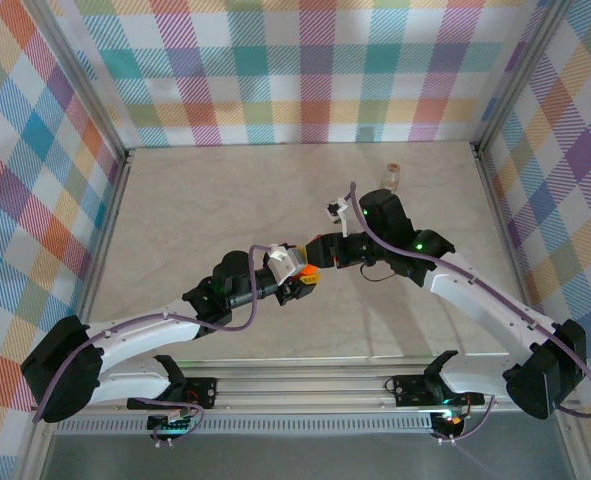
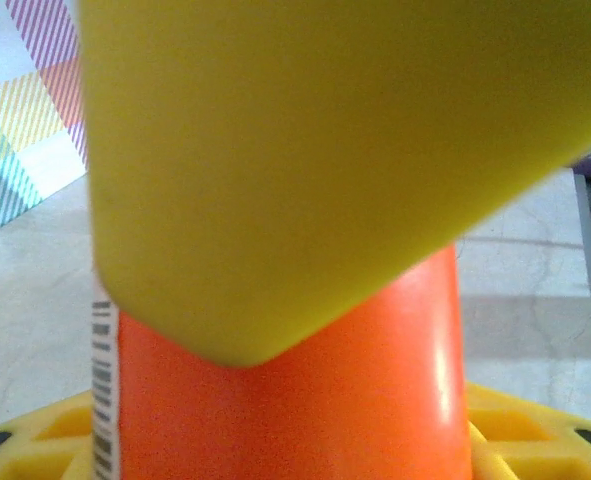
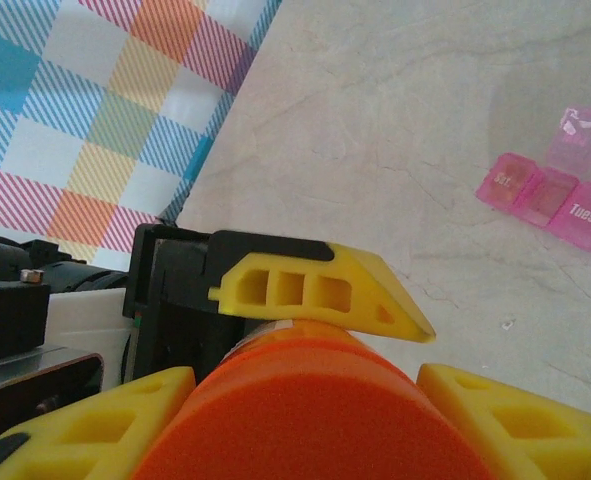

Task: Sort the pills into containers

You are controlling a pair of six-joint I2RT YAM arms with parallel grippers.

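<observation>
Currently: both arms reach in twd the middle of the table [image 1: 225,200], and their wrists meet a bit nearer the near edge than the far one.

Orange bottle [image 1: 310,278] sits btwn the two grippers, seen from above.

L gripper [image 1: 299,279]: jaws narrow, closed round the orange bottle. L wrist cam shows one R yellow finger [image 2: 275,150] across the bottle's side and the L fingers on either side of it. White label w/ barcode [image 2: 101,390] runs along the bottle's edge.

R gripper [image 1: 321,264]: jaws narrow, holding the same bottle from the opposite side. R wrist cam shows the bottle's round orange end btwn the R yellow fingers [image 3: 85,425], one on each side and both against it. One L finger lies across the top of the bottle, touching.

The bottle is lifted off the table.

Pink pill box [image 3: 547,195]: flat on the table, well apart from both grippers. Several compartments in a row, "Tues." legible on one lid. One clear-pink lid [image 3: 583,128] stands open. Can't tell which table edge it lies nearest.

Small clear vial [image 1: 392,178]: upright, near the far edge, R part of the table, apart from both arms.
</observation>
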